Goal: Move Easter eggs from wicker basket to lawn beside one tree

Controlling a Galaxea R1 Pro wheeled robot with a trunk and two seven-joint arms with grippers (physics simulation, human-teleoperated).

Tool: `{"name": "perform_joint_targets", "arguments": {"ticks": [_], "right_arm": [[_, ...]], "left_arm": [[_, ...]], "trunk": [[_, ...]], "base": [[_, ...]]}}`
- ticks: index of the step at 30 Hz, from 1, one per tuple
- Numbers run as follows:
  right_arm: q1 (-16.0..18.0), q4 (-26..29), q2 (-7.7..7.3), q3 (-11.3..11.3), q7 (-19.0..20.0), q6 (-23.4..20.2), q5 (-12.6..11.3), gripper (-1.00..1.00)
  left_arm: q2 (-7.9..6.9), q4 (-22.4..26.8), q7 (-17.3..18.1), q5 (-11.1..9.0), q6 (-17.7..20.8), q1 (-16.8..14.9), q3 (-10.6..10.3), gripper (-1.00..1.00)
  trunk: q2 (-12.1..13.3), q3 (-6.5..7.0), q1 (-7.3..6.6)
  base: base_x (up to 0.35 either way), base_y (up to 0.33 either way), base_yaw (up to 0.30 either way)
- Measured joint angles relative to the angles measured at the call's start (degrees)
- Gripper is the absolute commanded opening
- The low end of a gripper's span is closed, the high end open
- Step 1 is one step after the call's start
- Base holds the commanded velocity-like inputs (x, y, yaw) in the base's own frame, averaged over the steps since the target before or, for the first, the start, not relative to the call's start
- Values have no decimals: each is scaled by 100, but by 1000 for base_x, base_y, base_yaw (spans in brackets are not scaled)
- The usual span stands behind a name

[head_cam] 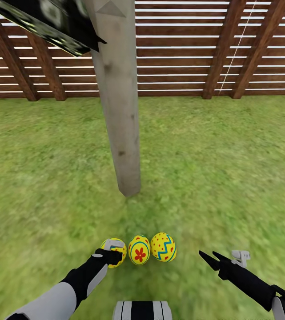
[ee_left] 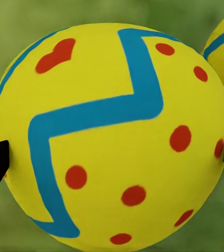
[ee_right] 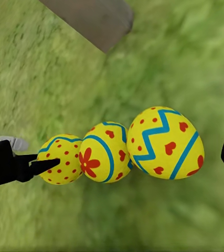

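We start with the lawn, which spreads wide and green up to the slatted fence at the back of the garden. Out of it rises the tree, its pale trunk meeting the grass near the middle of the head view.

Just in front of that trunk's foot lie the three Easter eggs in a tight row on the grass, touching one another: the dotted egg at the left, the flower egg in the middle, the zigzag egg at the right. No basket is in sight here, so we judge the carrying done (all three sit beside the same tree).

What is left looks small. Our left gripper is at the dotted egg, its fingertips at either side of an egg in the left wrist view; whether they press on it or have just let go we cannot tell for sure. If it is held, we have only to release and draw back. Our right gripper hangs spread and empty, off to the right of the row.
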State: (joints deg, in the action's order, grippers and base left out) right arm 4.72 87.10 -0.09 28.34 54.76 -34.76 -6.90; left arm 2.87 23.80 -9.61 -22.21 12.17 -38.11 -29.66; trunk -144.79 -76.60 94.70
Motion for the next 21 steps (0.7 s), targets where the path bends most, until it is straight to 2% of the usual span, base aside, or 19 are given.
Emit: {"name": "perform_joint_targets", "arguments": {"ticks": [15,16,21], "right_arm": [[0,0,0,0,0,0,3,100],[0,0,0,0,0,0,2,100],[0,0,0,0,0,0,0,100]], "left_arm": [[0,6,-3,0,0,0,2,-100],[0,7,-3,0,0,0,1,100],[1,248,-7,-7,7,2,-1,100]], "trunk": [[-3,-44,5],[-3,-44,5],[-3,-44,5]], "base": [[0,0,0],[0,0,0],[0,0,0]]}}
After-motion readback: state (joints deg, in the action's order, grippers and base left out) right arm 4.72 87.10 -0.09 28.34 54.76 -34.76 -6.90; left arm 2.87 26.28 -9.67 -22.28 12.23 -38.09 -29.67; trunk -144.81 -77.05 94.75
